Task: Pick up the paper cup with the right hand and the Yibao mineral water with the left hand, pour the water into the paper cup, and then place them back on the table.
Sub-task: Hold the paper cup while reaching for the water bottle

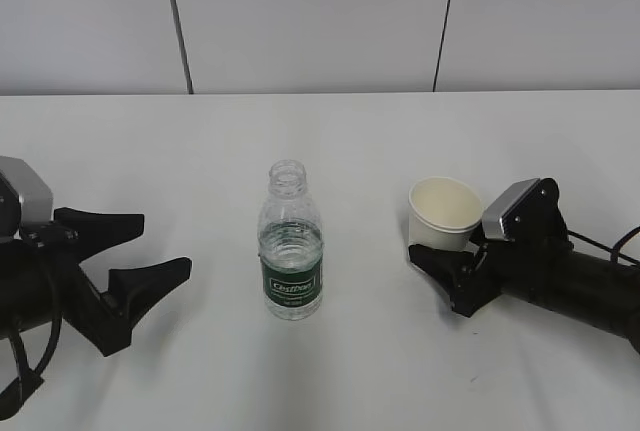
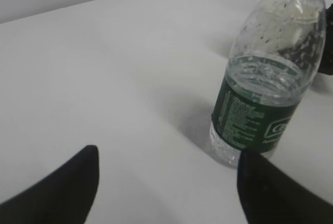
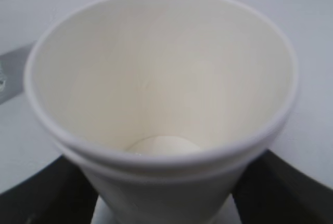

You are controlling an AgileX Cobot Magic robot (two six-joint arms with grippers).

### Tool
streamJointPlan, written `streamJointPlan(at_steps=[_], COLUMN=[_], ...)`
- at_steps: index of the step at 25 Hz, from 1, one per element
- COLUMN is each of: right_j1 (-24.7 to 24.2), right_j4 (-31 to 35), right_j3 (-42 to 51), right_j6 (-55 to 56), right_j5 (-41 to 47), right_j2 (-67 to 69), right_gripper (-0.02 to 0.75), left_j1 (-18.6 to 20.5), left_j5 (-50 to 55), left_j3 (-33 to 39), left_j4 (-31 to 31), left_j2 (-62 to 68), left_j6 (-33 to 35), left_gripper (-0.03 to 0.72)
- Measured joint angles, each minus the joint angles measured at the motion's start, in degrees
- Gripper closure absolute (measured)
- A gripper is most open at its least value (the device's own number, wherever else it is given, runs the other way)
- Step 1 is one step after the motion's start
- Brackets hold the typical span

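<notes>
While the right hand (image 1: 440, 256) has its jaws around the paper cup (image 1: 444, 213), contact unclear, the left hand (image 1: 135, 256) sits spread, Yibao mineral water (image 1: 291, 241) ahead and apart. Grasp step; likely next: clamp the cup, advance left to straddle the bottle.
</notes>
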Motion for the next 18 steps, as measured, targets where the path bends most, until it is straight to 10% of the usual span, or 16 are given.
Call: streamJointPlan(at_steps=[18], right_j1=[0.0], right_j4=[-0.32], right_j3=[0.0], right_j6=[-0.73], right_j5=[0.0], right_j2=[0.0], right_gripper=[0.188], left_j1=[-14.45], left_j5=[-0.03], left_j3=[-12.21], left_j4=[-1.56], left_j2=[11.04], left_j6=[-6.26], left_gripper=[0.058])
